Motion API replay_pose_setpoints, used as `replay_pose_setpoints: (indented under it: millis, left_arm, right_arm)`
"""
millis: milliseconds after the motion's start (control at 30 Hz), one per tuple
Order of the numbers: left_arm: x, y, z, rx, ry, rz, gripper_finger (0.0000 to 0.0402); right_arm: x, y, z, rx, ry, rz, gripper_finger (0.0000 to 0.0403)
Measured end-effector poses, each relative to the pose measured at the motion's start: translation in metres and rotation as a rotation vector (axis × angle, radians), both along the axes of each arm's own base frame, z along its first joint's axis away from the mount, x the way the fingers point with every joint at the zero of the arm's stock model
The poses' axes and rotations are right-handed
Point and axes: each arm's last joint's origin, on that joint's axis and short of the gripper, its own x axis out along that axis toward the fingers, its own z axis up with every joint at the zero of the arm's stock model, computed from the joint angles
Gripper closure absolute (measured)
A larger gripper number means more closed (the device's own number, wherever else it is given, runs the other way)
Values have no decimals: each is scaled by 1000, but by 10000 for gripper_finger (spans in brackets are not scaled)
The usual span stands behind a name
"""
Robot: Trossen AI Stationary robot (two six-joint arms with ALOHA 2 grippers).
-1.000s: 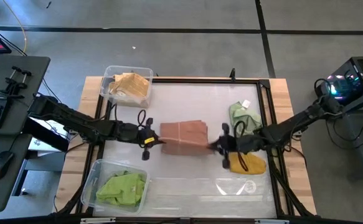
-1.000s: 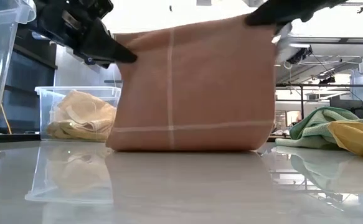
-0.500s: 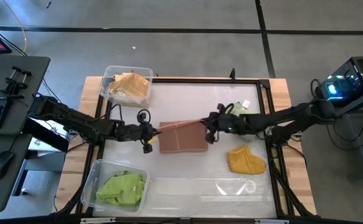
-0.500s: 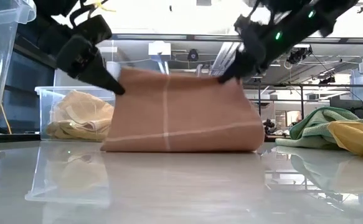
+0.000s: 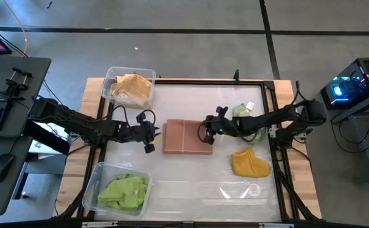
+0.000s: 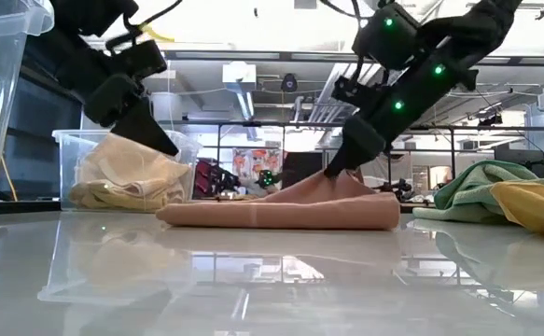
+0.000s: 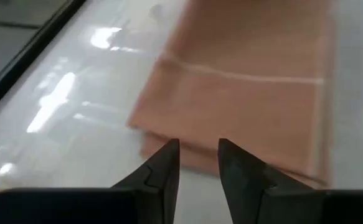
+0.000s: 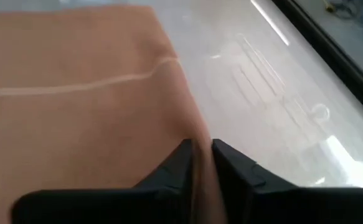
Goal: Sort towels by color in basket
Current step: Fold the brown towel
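1. The right tool [image 8: 197, 163] sits at the right edge of the pink-brown towel [image 5: 187, 137], its two fingers a narrow gap apart with a raised ridge of the cloth between them; in the low view that edge is pulled up into a small peak under the tool [image 6: 335, 172].
2. The left tool [image 7: 197, 163] hangs just off the towel's left edge, fingers parted and holding nothing, clear of the cloth in the low view [image 6: 164, 147].
3. The pink-brown towel lies folded flat in the middle of the surface [image 5: 190, 174], a rectangle with thin pale lines crossing it [image 7: 243, 93].
4. A mustard yellow towel [image 5: 250, 163] lies bunched on the surface right of it, and a sage green towel [image 5: 247, 116] lies behind that, partly covered by the right arm.
5. A clear bin [image 5: 111, 81] at the far left corner holds a tan towel [image 5: 133, 86]; a clear bin [image 5: 93, 187] at the near left corner holds a lime green towel [image 5: 125, 191].
6. In the low view the near bin is cut off at the picture's edge, and the weave of the tan towel is too small to make out.
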Motion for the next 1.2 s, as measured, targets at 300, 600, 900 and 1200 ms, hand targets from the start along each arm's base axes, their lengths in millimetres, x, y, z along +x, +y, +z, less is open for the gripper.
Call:
replay_pose_setpoints:
  millis: [300, 600, 900, 1200]
  left_arm:
    - [6, -11, 7, 7, -70, -119, 307]
    - [22, -37, -6, 139, -70, -423, 307]
    - [44, -48, -32, 211, -118, -496, 306]
    - [53, -33, -46, 106, -164, -211, 305]
  right_arm:
    - [-10, 8, 44, -20, -150, 107, 269]
    - [-3, 61, 21, 95, -60, 644, 268]
    - [26, 81, -19, -78, -124, 619, 252]
    - [61, 88, -46, -110, -62, 641, 215]
